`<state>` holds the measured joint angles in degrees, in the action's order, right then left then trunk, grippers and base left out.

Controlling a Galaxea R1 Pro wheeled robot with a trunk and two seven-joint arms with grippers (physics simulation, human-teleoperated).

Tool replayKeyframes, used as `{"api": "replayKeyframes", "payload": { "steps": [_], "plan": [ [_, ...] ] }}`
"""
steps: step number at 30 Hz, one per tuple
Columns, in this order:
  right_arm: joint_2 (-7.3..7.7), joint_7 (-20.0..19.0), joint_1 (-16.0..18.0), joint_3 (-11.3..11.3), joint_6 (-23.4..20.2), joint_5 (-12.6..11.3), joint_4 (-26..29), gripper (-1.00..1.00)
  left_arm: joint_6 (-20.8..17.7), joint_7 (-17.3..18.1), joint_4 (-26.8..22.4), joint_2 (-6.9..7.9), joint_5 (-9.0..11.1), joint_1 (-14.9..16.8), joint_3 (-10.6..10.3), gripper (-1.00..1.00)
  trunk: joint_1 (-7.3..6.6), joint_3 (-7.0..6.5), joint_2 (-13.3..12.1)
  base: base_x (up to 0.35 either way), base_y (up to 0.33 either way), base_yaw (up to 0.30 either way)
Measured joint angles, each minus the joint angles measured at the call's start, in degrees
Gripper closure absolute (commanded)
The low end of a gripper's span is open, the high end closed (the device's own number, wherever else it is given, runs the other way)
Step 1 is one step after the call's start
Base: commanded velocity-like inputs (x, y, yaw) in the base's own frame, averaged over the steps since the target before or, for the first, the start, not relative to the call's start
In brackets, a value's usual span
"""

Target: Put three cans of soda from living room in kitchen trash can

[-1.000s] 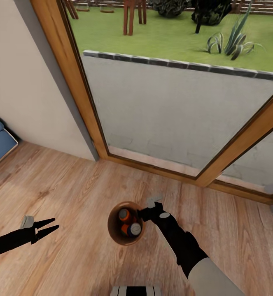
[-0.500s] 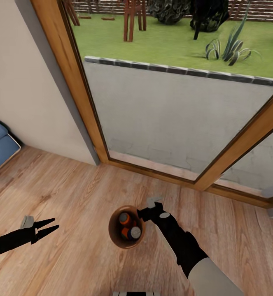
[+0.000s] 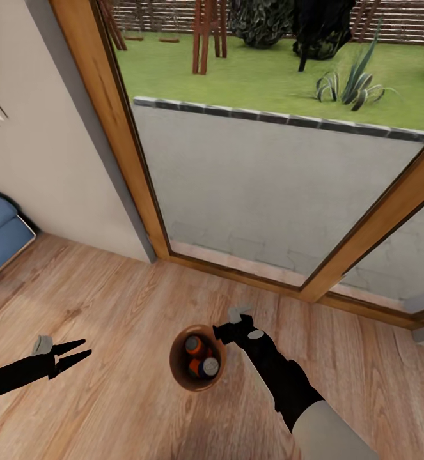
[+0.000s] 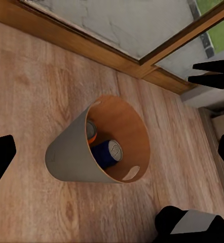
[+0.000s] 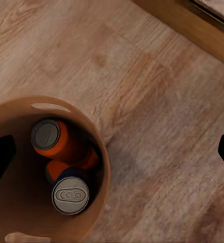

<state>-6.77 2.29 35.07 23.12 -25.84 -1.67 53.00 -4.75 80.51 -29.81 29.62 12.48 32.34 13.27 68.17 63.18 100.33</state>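
The tash can [image 3: 181, 377] stands on the wood floor, grey outside [image 4: 71, 157] and glossy brown inside [image 5: 21, 217]. Three cans of soda lie inside it: an orange one [image 3: 194, 345] [image 5: 53, 139], a dark blue one with a silvery top [image 3: 208, 367] [image 5: 70, 195] [image 4: 108, 152], and a second orange one [image 5: 56, 169] wedged between them. My right gripper [image 3: 223, 332] hovers over the bin's far right rim, and its two fingers stand apart [image 4: 191, 73] with nothing between them. Out to the left, well away from the bin, my left gripper [image 3: 84, 350] is open and empty.
Wood-framed glass doors [image 3: 135, 179] stand just beyond the bin, with a paved terrace and lawn behind the glass. A blue sofa [image 3: 0, 236] sits at the far left against the beige wall [image 3: 39, 128]. Plank floor surrounds the bin.
The whole picture has slid downward, so the camera has moved. Both grippers keep their places, and the bin and its cans look the same.
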Motion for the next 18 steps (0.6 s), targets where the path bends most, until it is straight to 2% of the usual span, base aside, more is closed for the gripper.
{"api": "replayKeyframes", "payload": {
  "steps": [18],
  "plan": [
    [0.0, 0.0, 0.0, -0.12, 0.0, 0.09, -0.28, -1.0, 0.01, 0.0, 0.02, -0.06, 0.0, 0.0, 0.06, -1.0, 0.0, -1.7, 0.0, 0.0, 0.0, 0.0]
  ]
}}
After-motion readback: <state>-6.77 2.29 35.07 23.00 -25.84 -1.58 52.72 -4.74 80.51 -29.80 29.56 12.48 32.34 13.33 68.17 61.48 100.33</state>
